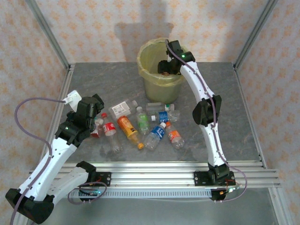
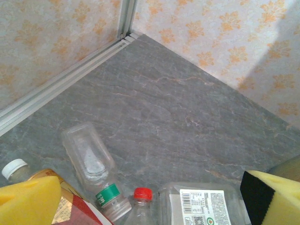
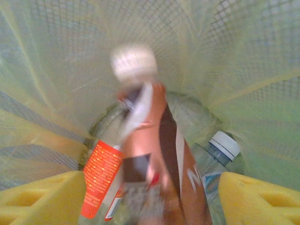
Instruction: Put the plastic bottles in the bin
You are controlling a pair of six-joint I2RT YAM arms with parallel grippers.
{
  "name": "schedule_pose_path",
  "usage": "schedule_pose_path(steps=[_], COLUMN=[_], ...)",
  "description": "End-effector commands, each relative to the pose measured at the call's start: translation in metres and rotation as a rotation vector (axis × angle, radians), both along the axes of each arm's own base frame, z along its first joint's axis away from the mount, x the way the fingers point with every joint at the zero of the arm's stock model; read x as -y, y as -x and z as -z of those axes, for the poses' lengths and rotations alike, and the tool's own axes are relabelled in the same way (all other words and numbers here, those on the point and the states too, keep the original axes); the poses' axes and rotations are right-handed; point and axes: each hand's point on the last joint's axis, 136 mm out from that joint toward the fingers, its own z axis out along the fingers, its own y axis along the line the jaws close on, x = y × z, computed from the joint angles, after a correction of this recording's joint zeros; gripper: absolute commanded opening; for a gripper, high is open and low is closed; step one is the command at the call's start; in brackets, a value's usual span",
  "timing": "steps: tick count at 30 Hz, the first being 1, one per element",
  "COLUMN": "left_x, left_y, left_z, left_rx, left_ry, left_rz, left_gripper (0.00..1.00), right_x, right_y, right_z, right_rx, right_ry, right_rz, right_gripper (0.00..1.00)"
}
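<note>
Brown-labelled bottle [image 3: 159, 150] — blurred, cap-first, long axis pointing down into bin [image 3: 253, 61].

White shells, black joints and black bases on left arm [image 1: 51, 157] and right arm [image 1: 213, 140]. Thin lilac cable [image 1: 21, 115] loops off left one, another runs along right. Small green status light [image 1: 67, 127] near each wrist. On left hand [image 2: 150, 206] and right hand [image 3: 152, 199]: yellow foam pads [image 2: 28, 201], black-edged.

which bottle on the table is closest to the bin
The clear bottle lying crosswise right before the bin; the blue-labelled one beside it lies farther off, the others farther still.
</note>
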Motion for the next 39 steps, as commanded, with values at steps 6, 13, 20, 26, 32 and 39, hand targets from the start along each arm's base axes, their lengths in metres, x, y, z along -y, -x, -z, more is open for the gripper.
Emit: schedule_pose_path(steps=[6, 13, 20, 26, 32, 39], left_x=[-0.022, -0.028, -0.031, -0.029, -0.029, -0.033], left_y=[0.018, 0.027, 0.036, 0.039, 0.043, 0.040], left_z=[0.014, 0.026, 0.034, 0.045, 0.068, 0.081], left_rx=[-0.056, -0.088, -0.109, -0.126, -0.141, -0.129], left_ry=[-0.022, -0.008, 0.010, 0.037, 0.067, 0.070], left_rz=[-0.103, -0.121, -0.143, -0.144, -0.175, -0.212], left_gripper=[1.00, 1.00, 1.00, 1.00, 1.00, 1.00], right_x=[0.003, 0.007, 0.016, 0.031, 0.050, 0.057], right_y=[0.002, 0.009, 0.023, 0.043, 0.063, 0.074], right_z=[-0.019, -0.064, -0.103, -0.133, -0.132, -0.143], right_rx=[0.035, 0.110, 0.160, 0.191, 0.151, 0.168], right_ry=[0.021, -0.008, -0.025, -0.007, 0.063, 0.073], right_rz=[0.014, 0.016, 0.046, 0.071, 0.106, 0.108], right_gripper=[0.92, 0.99, 0.99, 0.99, 0.99, 0.99])
